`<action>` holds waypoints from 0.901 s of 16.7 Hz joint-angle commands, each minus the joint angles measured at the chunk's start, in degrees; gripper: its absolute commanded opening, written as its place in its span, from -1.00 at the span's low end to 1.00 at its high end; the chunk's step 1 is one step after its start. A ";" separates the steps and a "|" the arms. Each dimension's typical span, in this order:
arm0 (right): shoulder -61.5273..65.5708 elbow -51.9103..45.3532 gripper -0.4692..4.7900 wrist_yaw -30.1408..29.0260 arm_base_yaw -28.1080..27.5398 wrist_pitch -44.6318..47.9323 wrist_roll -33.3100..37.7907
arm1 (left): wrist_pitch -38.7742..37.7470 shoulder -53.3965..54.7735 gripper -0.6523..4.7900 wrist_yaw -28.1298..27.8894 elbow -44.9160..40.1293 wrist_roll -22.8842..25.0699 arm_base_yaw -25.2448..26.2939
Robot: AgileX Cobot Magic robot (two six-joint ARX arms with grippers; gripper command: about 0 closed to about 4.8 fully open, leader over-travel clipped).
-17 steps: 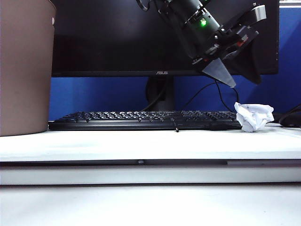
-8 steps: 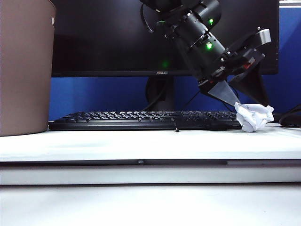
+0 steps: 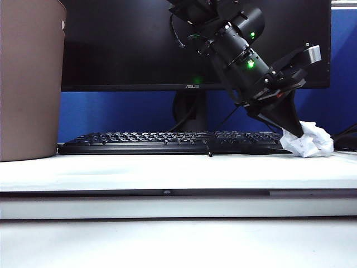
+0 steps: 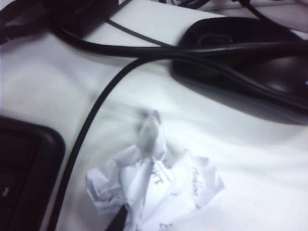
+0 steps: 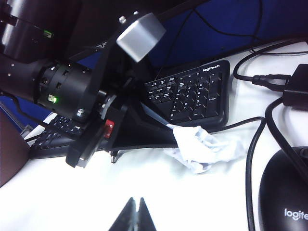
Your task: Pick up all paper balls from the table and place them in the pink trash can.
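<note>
On the near part of the white surface nothing of the task lies; its thick pale front edge runs across the exterior view. Farther back at the far left stands the pink trash can, tall and upright, well apart from the work on the right. A black keyboard stretches across the middle, with a dark monitor behind it.

At the right end of the keyboard sits the one paper ball in view, a white crumpled wad resting on the surface, just beside the keyboard's corner and near a black mouse and its cable. The left end effector reaches down at a slant from the upper middle, its dark fingers meeting the ball on its left side. The right wrist view shows those fingers pinched onto the paper, so the left end effector reads as closed on the ball, which has not left the surface.

The right end effector hangs nearer the camera side, its two tips pressed together and holding nothing, well apart from the ball.

The relation that matters: the can lies far to the left of the held ball, with the keyboard between, so the carry probably calls for a lift first, then a long sweep left above the can's rim.
</note>
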 commanded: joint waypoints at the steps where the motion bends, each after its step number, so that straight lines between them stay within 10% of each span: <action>1: -0.09 0.35 -0.77 -0.24 -0.02 0.92 -0.09 | -0.72 -1.51 -0.78 -3.26 0.31 -0.42 -0.26; 6: -0.09 0.28 -0.79 -6.84 0.20 1.95 2.80 | -5.75 -12.70 -0.78 -19.12 0.31 4.98 0.76; 15: -0.09 0.28 -0.83 -37.83 0.15 10.36 9.49 | -33.62 -38.60 -0.78 -53.77 0.31 5.77 5.92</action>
